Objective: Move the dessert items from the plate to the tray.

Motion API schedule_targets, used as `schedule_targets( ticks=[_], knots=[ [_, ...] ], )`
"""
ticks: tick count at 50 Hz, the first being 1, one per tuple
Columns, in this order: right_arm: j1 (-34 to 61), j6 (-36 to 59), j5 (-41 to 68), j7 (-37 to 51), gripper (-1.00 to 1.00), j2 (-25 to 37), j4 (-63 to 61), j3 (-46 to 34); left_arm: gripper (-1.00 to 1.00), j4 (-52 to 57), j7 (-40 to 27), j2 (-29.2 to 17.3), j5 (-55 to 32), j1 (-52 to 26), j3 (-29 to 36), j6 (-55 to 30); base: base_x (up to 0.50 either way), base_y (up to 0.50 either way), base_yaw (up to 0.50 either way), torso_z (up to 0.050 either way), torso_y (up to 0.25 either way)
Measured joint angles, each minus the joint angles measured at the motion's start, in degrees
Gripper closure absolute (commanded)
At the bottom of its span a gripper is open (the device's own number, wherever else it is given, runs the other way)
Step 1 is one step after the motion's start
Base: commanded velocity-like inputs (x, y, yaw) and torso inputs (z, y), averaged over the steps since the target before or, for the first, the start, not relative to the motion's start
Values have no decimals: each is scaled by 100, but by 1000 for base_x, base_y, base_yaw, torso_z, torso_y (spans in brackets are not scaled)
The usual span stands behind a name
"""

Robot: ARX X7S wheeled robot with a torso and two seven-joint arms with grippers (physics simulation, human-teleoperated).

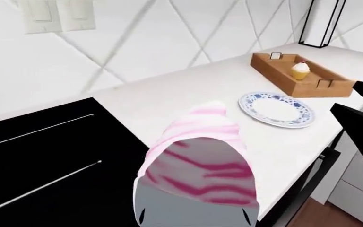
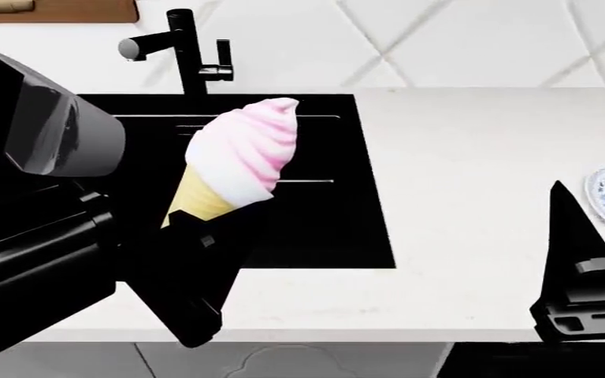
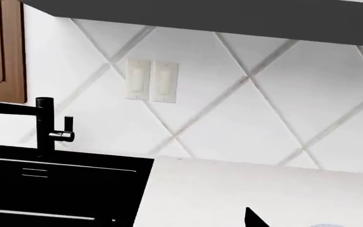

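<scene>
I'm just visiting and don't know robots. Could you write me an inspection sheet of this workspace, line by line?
Surface: white countertop with a black sink set into it.
Job's things: ice cream cone held up over the sink; cupcake already in the wooden tray; blue-patterned plate bare, beside the tray.
Clutter: nothing seen.
Grippers: left gripper has its jaws closed on the cone; right gripper shows only as a dark shape near the plate, jaws unclear.
Cables: nothing seen.
Surroundings: black faucet, white diamond-tiled wall, wall switches, brown cabinet.
</scene>
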Motion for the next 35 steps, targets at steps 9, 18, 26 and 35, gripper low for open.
schedule_targets(
  ticks=[9, 18, 26, 35],
  knots=[
    [-7, 13, 11, 3, -100, -20, -6, 18, 100, 12, 3, -11, 3, 26, -15, 13, 0, -500, 0, 0, 0],
    [-6, 38, 18, -6, -100, -47, -9, 39, 100, 27, -10, -15, -9, 31, -28, 19, 0, -500, 0, 0, 0],
    [18, 45, 51, -26, -100, -65, -21, 87, 100, 31, -33, -4, -24, 24, -33, 18, -1, -500, 0, 0, 0],
    [75, -8, 196, -6, -100, -51, -76, 243, 100, 61, -55, -25, -40, 34, -57, 43, -6, -500, 0, 0, 0]
  ],
)
